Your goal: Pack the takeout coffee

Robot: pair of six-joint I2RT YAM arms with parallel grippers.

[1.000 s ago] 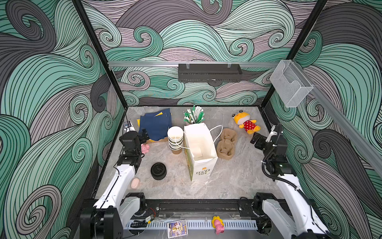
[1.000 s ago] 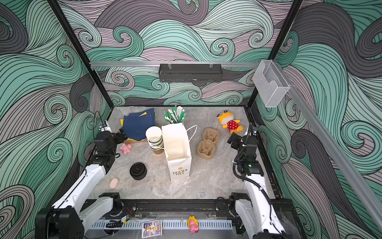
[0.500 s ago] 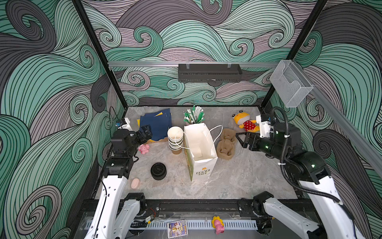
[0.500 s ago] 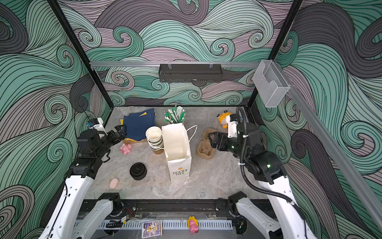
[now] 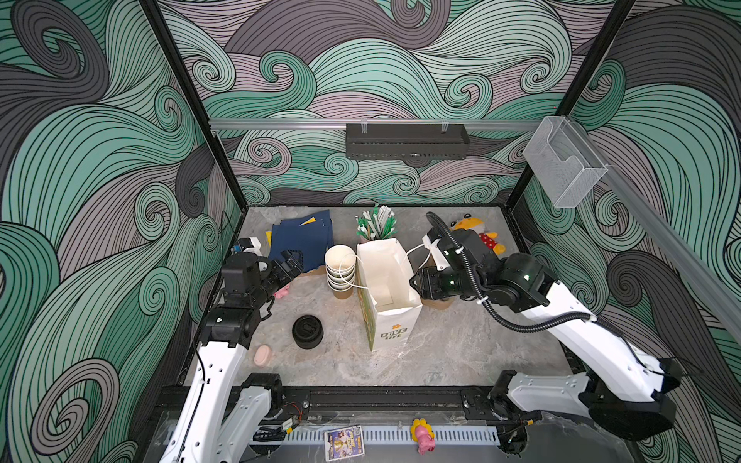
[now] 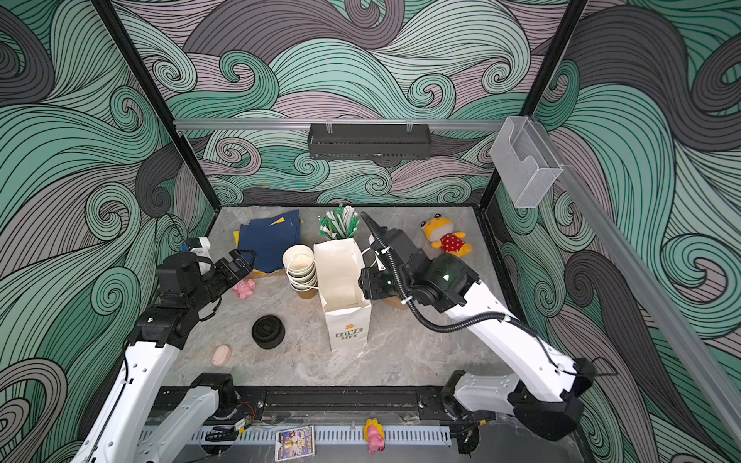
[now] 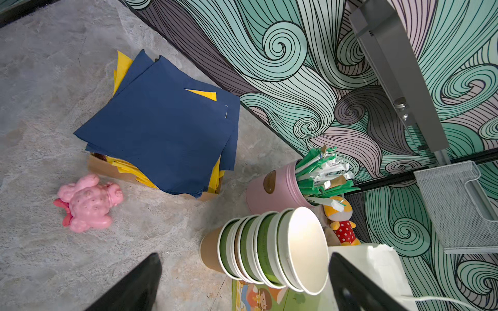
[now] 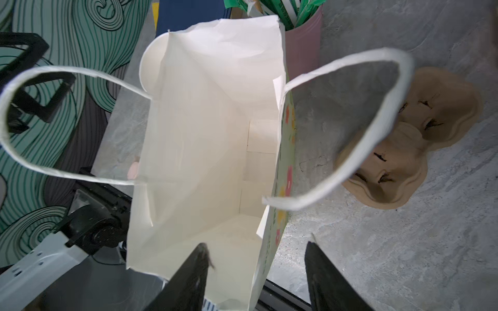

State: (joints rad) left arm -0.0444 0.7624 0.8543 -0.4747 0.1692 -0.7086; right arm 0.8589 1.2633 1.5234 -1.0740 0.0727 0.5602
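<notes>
The takeout coffee shows as a nested stack of olive-green paper cups (image 5: 341, 266) (image 6: 300, 264) (image 7: 269, 253), the top one white inside. It stands just left of an upright white paper bag (image 5: 395, 320) (image 6: 347, 320) (image 8: 204, 134). A stack of black lids (image 5: 307, 332) (image 6: 268, 331) sits nearer the front. My right gripper (image 5: 417, 282) (image 8: 256, 246) is open at the bag's right rim. One finger is inside the bag, one outside, and neither touches the wall. My left gripper (image 5: 294, 260) (image 7: 244, 258) hangs open and empty left of the cups.
A brown pulp cup carrier (image 8: 409, 140) lies right of the bag, under my right arm. Navy napkins (image 5: 302, 240), a pink cup of straws (image 5: 376, 226) and a yellow plush (image 5: 477, 236) sit at the back. A pink toy (image 7: 86, 204) lies below my left gripper.
My right arm has swung in from the right wall to the bag's rim, and its jaws have narrowed. My left arm has lifted and turned toward the cups, still open.
</notes>
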